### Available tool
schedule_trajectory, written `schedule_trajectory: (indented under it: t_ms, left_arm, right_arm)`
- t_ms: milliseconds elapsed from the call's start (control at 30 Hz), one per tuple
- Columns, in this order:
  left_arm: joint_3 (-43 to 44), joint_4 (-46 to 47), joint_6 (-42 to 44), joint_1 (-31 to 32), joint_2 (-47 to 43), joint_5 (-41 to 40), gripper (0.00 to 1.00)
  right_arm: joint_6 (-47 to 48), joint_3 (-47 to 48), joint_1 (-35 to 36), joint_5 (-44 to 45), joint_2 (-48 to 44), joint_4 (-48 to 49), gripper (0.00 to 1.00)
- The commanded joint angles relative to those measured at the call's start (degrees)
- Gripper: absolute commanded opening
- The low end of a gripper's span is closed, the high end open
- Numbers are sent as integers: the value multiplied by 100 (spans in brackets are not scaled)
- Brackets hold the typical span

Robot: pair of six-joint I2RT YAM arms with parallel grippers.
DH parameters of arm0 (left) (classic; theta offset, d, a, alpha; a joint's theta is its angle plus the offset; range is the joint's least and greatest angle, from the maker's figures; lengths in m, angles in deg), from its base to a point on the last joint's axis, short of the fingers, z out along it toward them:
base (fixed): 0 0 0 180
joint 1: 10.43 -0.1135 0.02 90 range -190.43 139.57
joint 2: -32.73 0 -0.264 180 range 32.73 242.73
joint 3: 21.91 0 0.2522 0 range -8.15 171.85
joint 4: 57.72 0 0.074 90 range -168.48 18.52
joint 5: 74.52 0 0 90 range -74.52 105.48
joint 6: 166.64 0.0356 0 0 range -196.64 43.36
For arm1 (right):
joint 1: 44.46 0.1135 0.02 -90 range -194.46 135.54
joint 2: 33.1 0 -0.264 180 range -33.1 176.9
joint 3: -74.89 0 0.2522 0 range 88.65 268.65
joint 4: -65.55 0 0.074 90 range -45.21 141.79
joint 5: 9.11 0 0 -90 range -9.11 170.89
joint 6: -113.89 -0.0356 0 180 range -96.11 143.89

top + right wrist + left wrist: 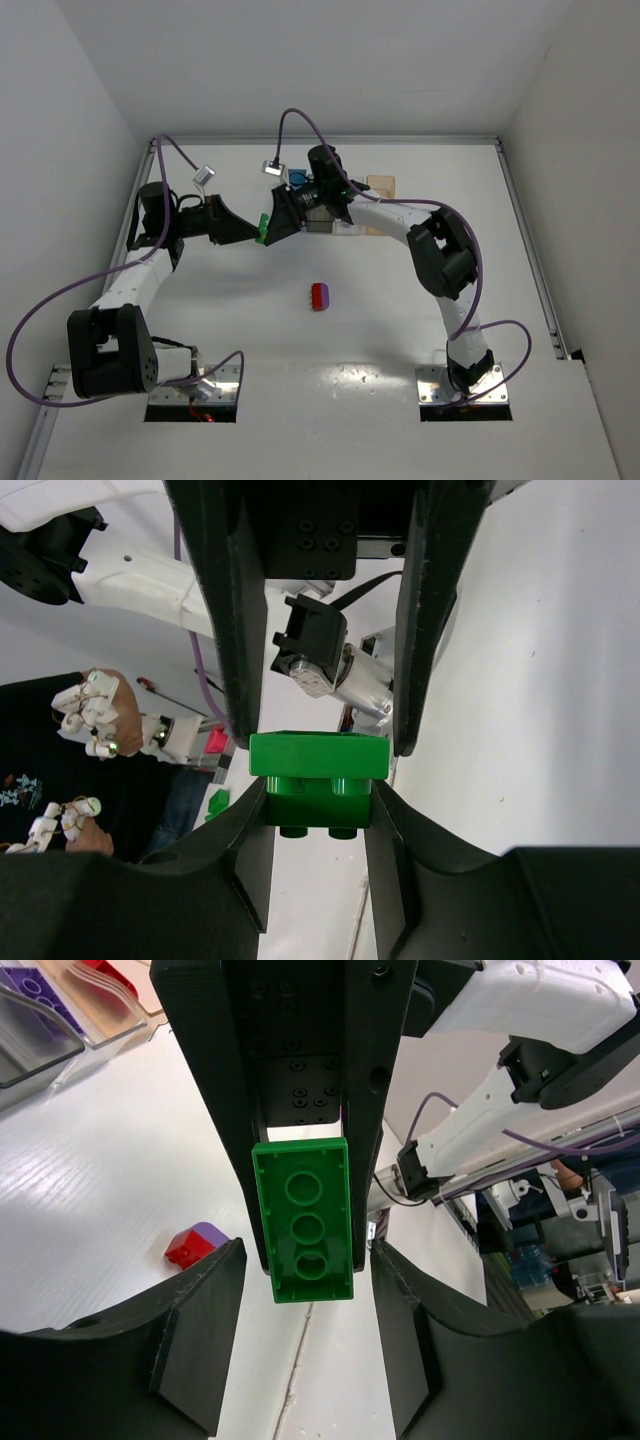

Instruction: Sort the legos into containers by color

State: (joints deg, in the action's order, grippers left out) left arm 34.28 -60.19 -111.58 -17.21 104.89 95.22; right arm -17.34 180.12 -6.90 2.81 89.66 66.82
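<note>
Right gripper (318, 802) clamps the green brick (318, 758), left gripper (307, 1260) open around it; red-purple pair (319, 296) lies unsorted, bins (40, 1058) beyond it partly filled.

The right gripper (318, 808) pinches a small green studded plastic brick (318, 755) between its fingers. Beyond them, the left gripper (322, 738) has its fingers just outside the brick's sides.

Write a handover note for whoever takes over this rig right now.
Left gripper open, fingers flanking the green brick. Right gripper shut on that brick, above the table. Red and purple bricks lie together mid-table. Done: a purple brick in the grey bin, a red brick in the clear bin. Left: bin the green brick, then the pair.
</note>
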Motion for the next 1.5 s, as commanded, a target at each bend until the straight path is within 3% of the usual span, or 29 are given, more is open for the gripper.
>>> schedule_trajectory:
  t_ms: [0,833,967,1133,1267,1467]
  left_arm:
    - [-42,242,75,-42,-150,120,60]
    - [-95,295,75,-42,-44,120,59]
    - [-95,295,75,-42,-44,120,52]
    - [-95,295,75,-42,-44,120,51]
    - [-95,347,75,11,-44,120,40]
    - [-95,348,75,11,-184,33,7]
  right_arm:
    - [36,118,-21,-154,-121,308,8]
    - [36,275,32,-154,-68,308,8]
    - [36,276,32,-154,-15,308,8]
    - [36,276,32,-154,-15,308,8]
    - [36,276,32,-154,-15,308,8]
    - [36,154,32,-102,-15,308,8]
